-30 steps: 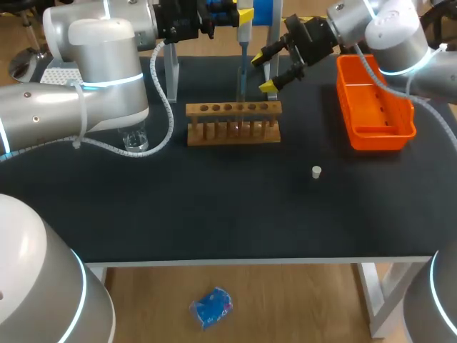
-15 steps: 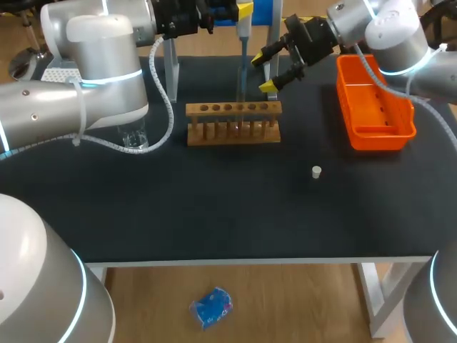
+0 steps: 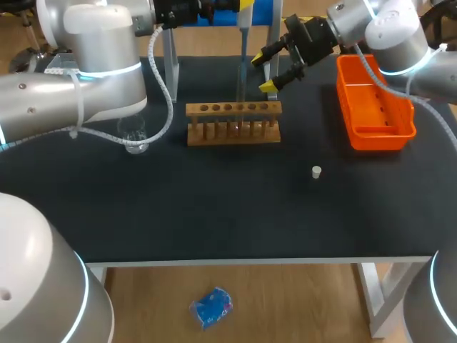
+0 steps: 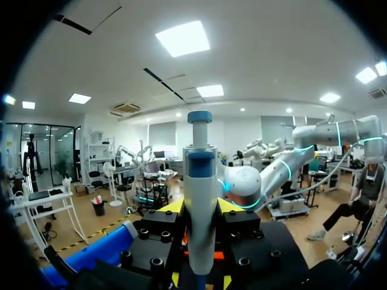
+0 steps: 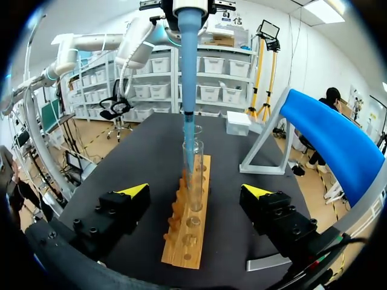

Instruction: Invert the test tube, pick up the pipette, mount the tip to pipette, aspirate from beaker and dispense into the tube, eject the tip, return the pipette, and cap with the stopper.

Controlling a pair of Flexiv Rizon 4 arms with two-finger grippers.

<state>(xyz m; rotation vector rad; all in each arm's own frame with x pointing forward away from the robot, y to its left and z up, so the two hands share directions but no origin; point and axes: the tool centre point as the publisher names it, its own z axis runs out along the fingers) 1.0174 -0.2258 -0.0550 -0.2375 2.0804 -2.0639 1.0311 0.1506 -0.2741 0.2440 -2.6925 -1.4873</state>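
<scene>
Two arms meet over the rack (image 3: 233, 123) at the back of the black table (image 3: 214, 207). The left arm (image 3: 93, 64) comes in from the far left corner, and the left gripper (image 4: 201, 208) is clamped on the body of the pipette (image 4: 201, 181), a finger pressing it from either side, with the plunger end standing above them. In the head view the pipette (image 3: 243, 28) hangs upright with its tip lowered into the mouth of the tube (image 3: 240, 80). The tube stands upright in one of the rack's middle holes.

The right arm (image 3: 393, 36) enters from the far right corner. The right gripper (image 3: 268, 71) is spread wide and holds nothing, sitting just behind the rack's right end and close beside the tube. From the right wrist, the tube (image 5: 195, 175) rises ahead of the gripper and between its parted fingers (image 5: 134, 192), touching neither, while the pipette (image 5: 187, 66) comes down into it from above.

A clear beaker (image 3: 134, 137) stands left of the rack, partly under the left arm. The small white stopper (image 3: 316, 171) lies alone on the table, in front of the rack and to its right, well apart from both grippers. An orange bin (image 3: 375, 128) sits at the table's right side, and a blue-topped stand (image 3: 270, 18) is at the back edge, just behind the pipette
</scene>
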